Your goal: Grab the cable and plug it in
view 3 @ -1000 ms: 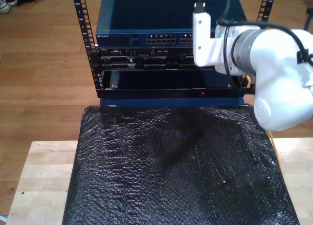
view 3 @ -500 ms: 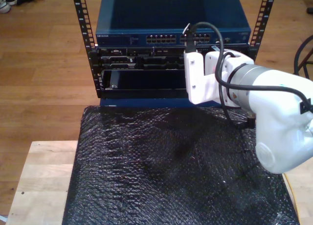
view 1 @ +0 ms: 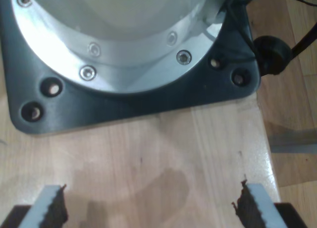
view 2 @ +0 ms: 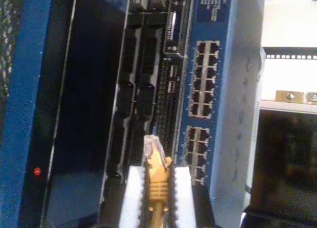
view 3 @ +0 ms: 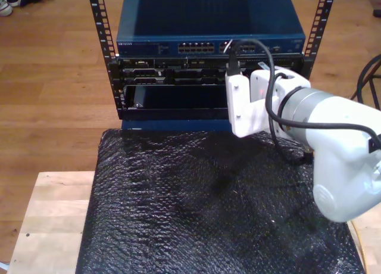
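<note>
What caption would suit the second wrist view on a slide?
My second pincer holds the yellow-orange cable, clear plug pointing toward the blue switch ports.

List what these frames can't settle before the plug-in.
- Long thin yellow-orange network cable: its length beyond my second gripper is cut off by the second wrist view's edge.
- Blue network switch: part of its port row is hidden behind the white arm in the exterior view.
- Port labels on the switch: too small and blurred in the second wrist view.
- My first gripper: fingers cut off by the frame edge.
</note>
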`<action>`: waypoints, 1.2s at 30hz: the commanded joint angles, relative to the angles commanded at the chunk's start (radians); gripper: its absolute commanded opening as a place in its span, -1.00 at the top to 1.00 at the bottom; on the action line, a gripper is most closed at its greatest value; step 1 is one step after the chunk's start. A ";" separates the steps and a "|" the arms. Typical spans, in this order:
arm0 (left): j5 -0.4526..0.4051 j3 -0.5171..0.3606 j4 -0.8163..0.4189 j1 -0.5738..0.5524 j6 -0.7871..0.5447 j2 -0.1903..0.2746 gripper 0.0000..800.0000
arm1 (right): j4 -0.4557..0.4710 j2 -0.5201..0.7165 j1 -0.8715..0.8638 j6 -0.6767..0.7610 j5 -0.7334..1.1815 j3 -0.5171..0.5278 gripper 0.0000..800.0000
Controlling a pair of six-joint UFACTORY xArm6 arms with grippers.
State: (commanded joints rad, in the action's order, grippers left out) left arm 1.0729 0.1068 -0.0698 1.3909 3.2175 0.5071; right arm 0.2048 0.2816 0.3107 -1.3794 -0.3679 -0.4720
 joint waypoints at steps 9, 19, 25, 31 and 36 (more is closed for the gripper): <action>0.000 0.000 0.000 0.000 0.000 0.000 -1.00 | -0.011 -0.049 -0.005 0.005 -0.130 0.015 1.00; 0.000 0.000 0.000 0.000 0.000 0.000 -1.00 | -0.107 -0.094 -0.035 -0.002 -0.288 0.025 1.00; 0.000 0.000 0.000 0.000 0.000 0.000 -1.00 | -0.107 -0.169 -0.037 -0.002 -0.292 -0.025 1.00; 0.000 0.000 0.000 0.000 0.000 0.000 -1.00 | -0.110 -0.304 -0.032 -0.017 -0.462 -0.075 1.00; 0.000 0.000 0.000 0.000 0.000 0.000 -1.00 | -0.132 -0.399 -0.023 -0.075 -0.601 -0.100 1.00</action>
State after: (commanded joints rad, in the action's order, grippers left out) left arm 1.0729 0.1068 -0.0698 1.3909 3.2175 0.5071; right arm 0.0729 -0.1174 0.2877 -1.4546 -0.9693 -0.5717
